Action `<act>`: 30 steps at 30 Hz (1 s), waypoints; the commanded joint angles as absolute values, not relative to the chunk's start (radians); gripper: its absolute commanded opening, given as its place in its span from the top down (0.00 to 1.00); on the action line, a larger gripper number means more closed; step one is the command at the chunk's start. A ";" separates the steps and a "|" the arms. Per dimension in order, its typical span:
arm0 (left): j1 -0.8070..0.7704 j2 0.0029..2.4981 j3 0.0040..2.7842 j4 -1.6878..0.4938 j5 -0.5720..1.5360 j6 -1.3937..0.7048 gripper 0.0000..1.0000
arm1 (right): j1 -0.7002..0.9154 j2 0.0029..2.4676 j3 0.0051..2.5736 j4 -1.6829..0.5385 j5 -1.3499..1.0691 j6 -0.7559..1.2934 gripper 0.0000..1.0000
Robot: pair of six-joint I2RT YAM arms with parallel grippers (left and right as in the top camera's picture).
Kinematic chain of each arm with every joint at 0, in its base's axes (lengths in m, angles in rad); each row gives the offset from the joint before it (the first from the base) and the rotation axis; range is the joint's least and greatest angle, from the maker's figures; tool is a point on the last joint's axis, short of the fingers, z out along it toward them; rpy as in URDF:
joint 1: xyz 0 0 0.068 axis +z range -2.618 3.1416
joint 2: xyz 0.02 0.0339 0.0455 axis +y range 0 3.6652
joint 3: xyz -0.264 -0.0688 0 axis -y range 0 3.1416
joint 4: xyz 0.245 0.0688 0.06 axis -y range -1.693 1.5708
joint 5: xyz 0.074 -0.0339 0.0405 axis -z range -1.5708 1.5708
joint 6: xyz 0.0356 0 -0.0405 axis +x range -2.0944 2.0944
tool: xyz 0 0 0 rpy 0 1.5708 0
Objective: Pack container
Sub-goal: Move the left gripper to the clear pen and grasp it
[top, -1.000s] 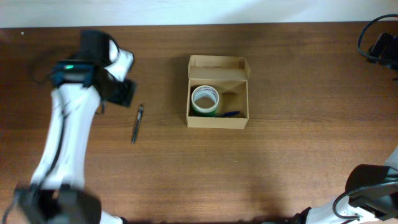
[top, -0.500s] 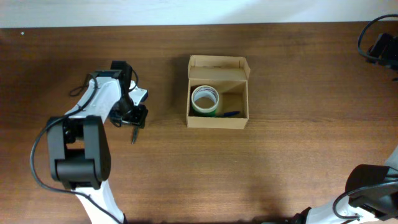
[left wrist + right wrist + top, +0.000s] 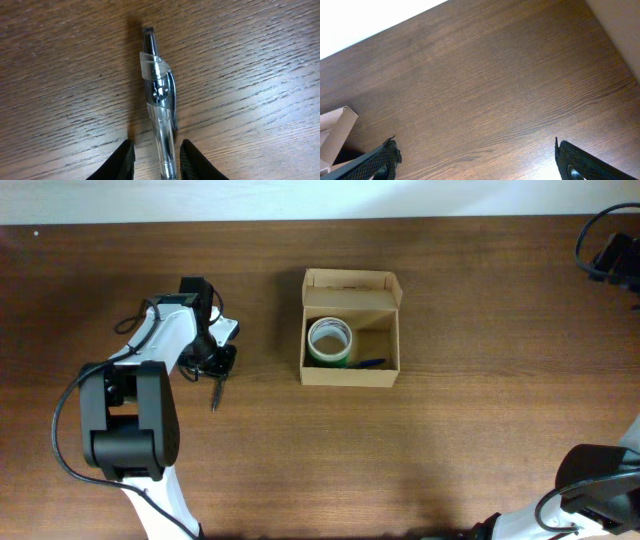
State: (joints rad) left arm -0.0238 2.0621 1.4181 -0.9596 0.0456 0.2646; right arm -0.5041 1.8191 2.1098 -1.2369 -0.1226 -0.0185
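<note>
The container, a small tan cardboard box (image 3: 350, 377) with its flap lid open at the back, stands at the table's middle. Inside it are a white and green tape roll (image 3: 330, 340) and a blue pen (image 3: 371, 363). A clear pen with a silver clip (image 3: 215, 394) lies on the table left of the box. My left gripper (image 3: 214, 370) is low over the pen's upper end. In the left wrist view the pen (image 3: 159, 100) lies between the two black fingertips (image 3: 126, 160), with a small gap on the left side. My right gripper (image 3: 475, 160) is wide open and empty above bare wood.
A corner of the box flap (image 3: 335, 125) shows at the left edge of the right wrist view. The table's back edge meets a white wall. Black gear with cables (image 3: 612, 255) sits at the far right.
The left arm has swung in and come down over the pen on the table. In the last half second it only shifted slightly. The box and its contents have not moved.
</note>
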 commanded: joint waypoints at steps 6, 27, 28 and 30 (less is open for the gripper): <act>-0.059 2.146 1.423 -0.957 0.031 0.262 0.69 | -0.505 1.828 2.117 -1.237 -0.131 -0.010 0.01; -0.112 2.160 1.615 -1.067 0.021 0.311 0.98 | -0.505 1.828 2.117 -1.237 -0.131 -0.010 0.01; -0.112 2.160 1.657 -1.100 0.022 0.331 0.98 | -0.505 1.828 2.117 -1.237 -0.131 -0.009 0.01; -0.112 2.160 1.777 -1.182 0.023 0.360 0.98 | -0.505 1.828 2.117 -1.237 -0.131 -0.010 0.01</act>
State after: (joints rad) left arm -0.1078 2.1628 1.6394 -1.1358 0.0021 0.2920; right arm -0.5041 1.8191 2.1098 -1.2369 -0.1230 -0.0189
